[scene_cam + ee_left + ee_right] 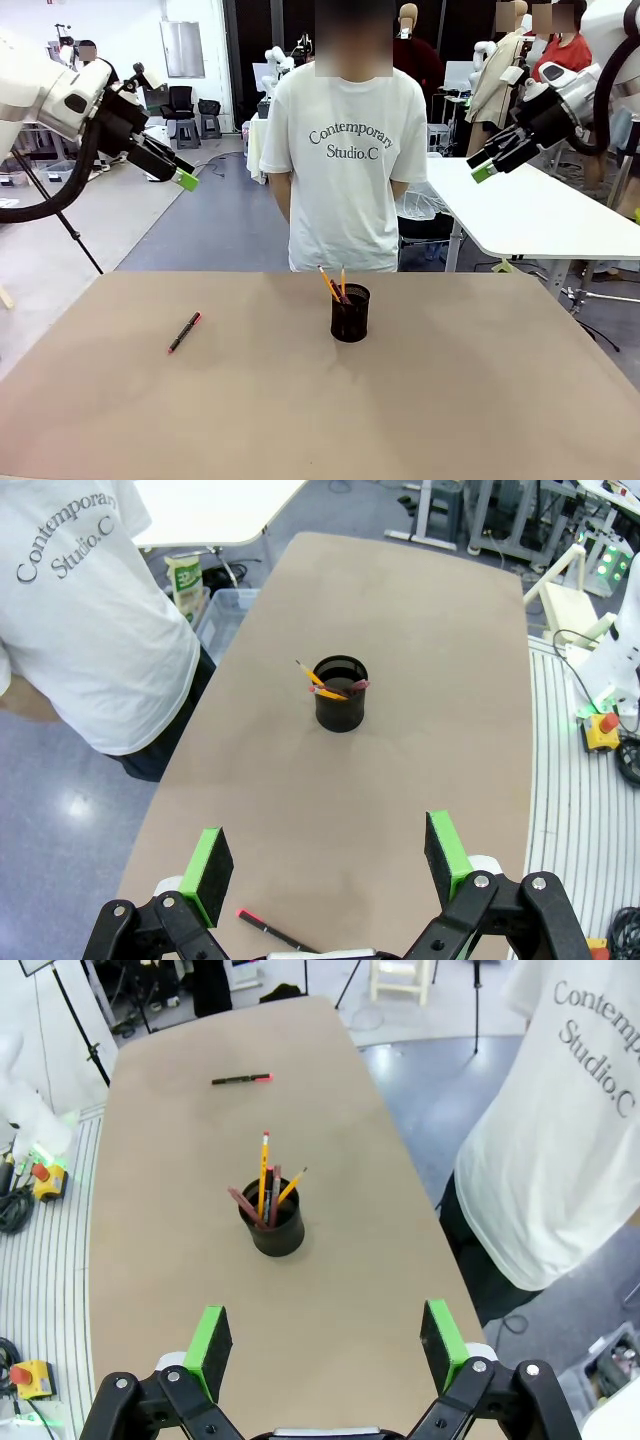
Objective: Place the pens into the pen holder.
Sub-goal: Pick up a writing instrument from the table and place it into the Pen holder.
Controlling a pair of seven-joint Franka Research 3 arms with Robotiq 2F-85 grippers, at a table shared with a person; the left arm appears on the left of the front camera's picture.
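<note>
Black pen (pixel 184 333) lies flat, red end toward person (slightly diagonal).

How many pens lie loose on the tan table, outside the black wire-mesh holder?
1: the black pen with a red end lies flat on the tan table, to the robot's left of the black wire-mesh pen holder. The other sticks stand inside it.

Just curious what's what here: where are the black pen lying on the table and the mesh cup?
black pen (pixel 185 332), front view, middle of its barrel.
mesh cup (pixel 350 317), front view, its outer wall.
</note>
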